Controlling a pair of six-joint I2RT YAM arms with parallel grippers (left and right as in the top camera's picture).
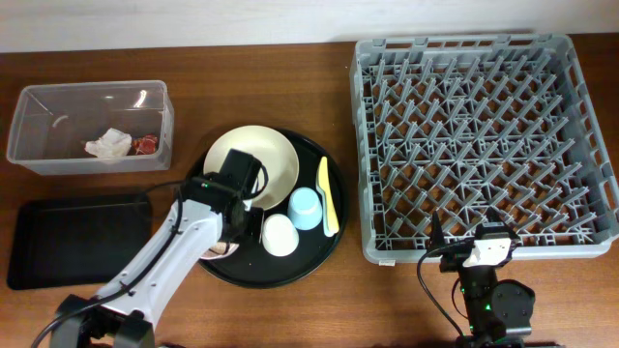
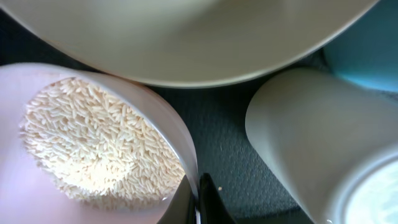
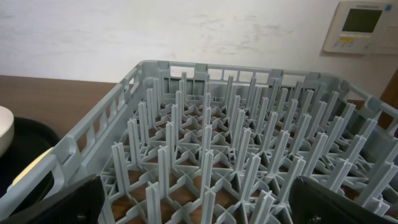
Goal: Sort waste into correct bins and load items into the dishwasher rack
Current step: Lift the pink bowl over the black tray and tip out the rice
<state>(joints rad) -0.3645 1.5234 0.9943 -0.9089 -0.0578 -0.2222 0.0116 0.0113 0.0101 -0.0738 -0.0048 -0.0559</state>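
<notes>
In the left wrist view my left gripper (image 2: 198,200) is shut on the rim of the small pink bowl (image 2: 37,186), one finger inside and one outside. White rice grains (image 2: 99,143) fill that bowl. Above it lies the large cream bowl (image 2: 186,37), with the white cup (image 2: 298,137) to the right and the light blue cup (image 2: 367,50) beyond. From overhead, the left gripper (image 1: 232,237) hides most of the pink bowl (image 1: 221,249). The yellow utensil (image 1: 327,196) lies by the blue cup (image 1: 306,208). My right gripper (image 3: 199,208) stands open at the front edge of the dishwasher rack (image 3: 186,68).
A round black tray (image 1: 319,251) carries the dishes. The clear box (image 1: 39,116) at the back left holds a white wrapper (image 1: 108,143) and a red wrapper (image 1: 145,144). A flat black tray (image 1: 77,240) lies in front of it. The rack (image 1: 484,145) fills the right side.
</notes>
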